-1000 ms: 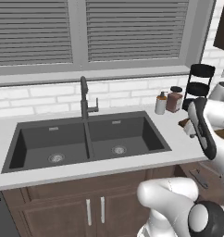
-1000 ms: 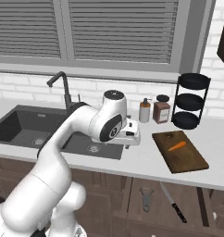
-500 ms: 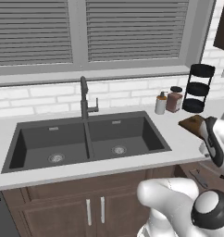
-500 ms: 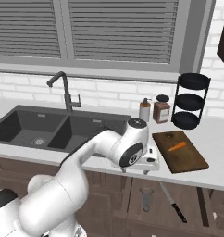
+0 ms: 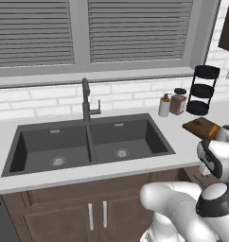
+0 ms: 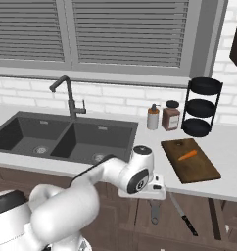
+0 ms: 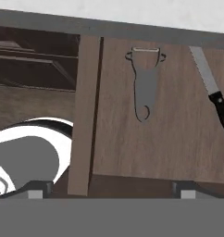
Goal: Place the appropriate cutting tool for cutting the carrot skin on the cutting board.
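Below the tabletop (image 6: 228,142), an open drawer (image 7: 178,139) holds a peeler (image 7: 145,85) and a knife (image 7: 211,90) side by side. The pincer (image 7: 111,187), spread wide, is aimed into it. The carrot (image 6: 187,155) lies on the cutting board (image 6: 199,169), awaiting the peeler.

In the hand view, the knife (image 7: 214,99) runs off the right edge, its black handle cut short, while the desk (image 7: 132,11) edge hides the top of its blade. From the left base view, the robot's white arm covers the near end of the cutting board (image 5: 200,125), the carrot (image 5: 212,133) barely a sliver beside it.
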